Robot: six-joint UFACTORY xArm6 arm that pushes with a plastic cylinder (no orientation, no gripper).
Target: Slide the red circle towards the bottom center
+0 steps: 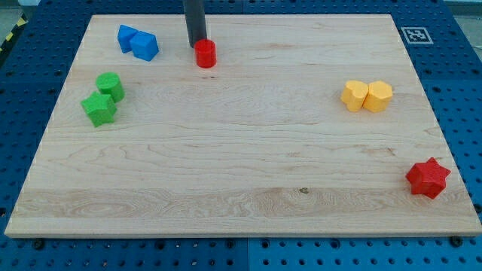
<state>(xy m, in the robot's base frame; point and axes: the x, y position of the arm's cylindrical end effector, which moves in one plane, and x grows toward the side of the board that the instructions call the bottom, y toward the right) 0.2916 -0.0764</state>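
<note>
My tip (197, 44) sits at the view's top, just behind the red circle (205, 53), touching or nearly so; can't tell which. It's a plain rod w/ nothing to open or close, holding nothing. Red circle is on the wooden board (241, 158), top edge, left of center. Two blue blocks (138, 42) lie near it to the view's left, two green blocks (104, 98) lower left. Yellow pair (367, 96) at right; red star (428, 178) bottom right.

Pale matt wooden board (248, 165), smooth matt plastic-looking blocks, perforated blue table (467, 90)
</note>
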